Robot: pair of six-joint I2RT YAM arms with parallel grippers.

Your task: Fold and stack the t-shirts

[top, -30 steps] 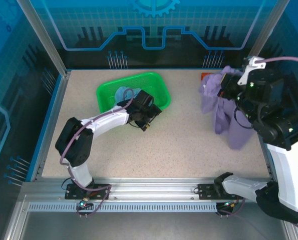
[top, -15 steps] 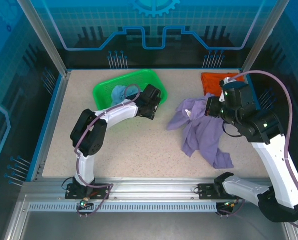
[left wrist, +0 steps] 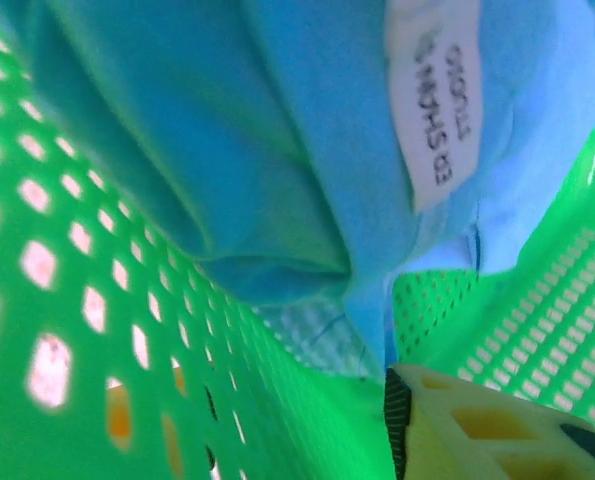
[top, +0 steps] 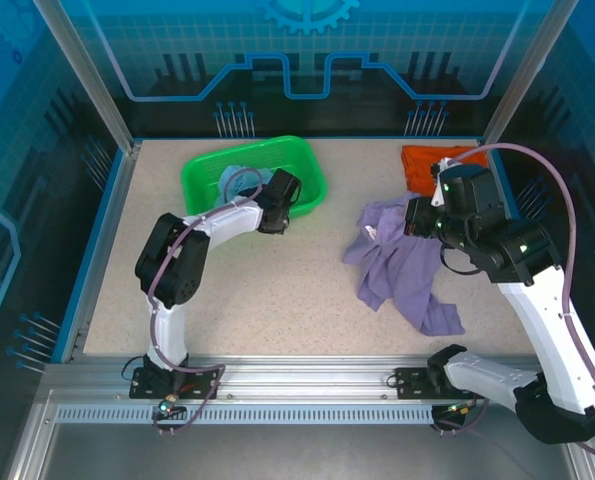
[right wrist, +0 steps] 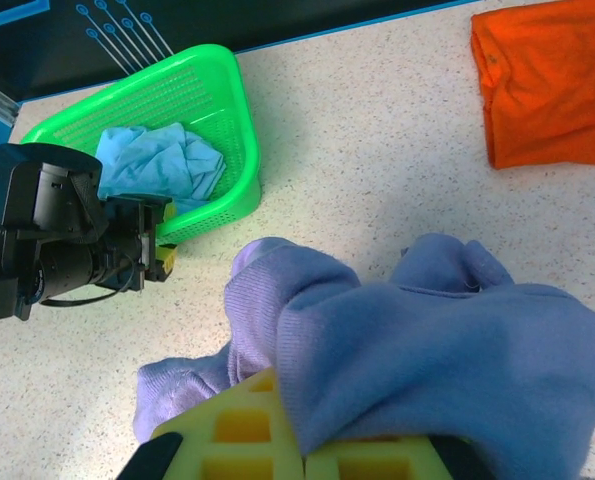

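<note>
Lavender t-shirt (top: pixel 407 272) lies crumpled, pinched by the right tool (top: pixel 414 221); left tool (right wrist: pixel 155 252) opening unclear.

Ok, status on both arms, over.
Right gripper shut on lavender shirt, draped onto table. Left gripper at green basket, grip unclear. Blue shirt in basket.

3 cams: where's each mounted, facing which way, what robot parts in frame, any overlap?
Top external: above and behind the bases, looking down on the speckled table; left arm and right arm in frame.
Left wrist: at the green plastic mesh basket, facing the light blue cloth t-shirt close up; one yellow jaw shows.
Right wrist: over the lavender-purple cloth t-shirt bunched on its yellow jaws, facing the basket, left arm and bright orange cloth t-shirt.
Shared: basket and blue t-shirt, all three.
</note>
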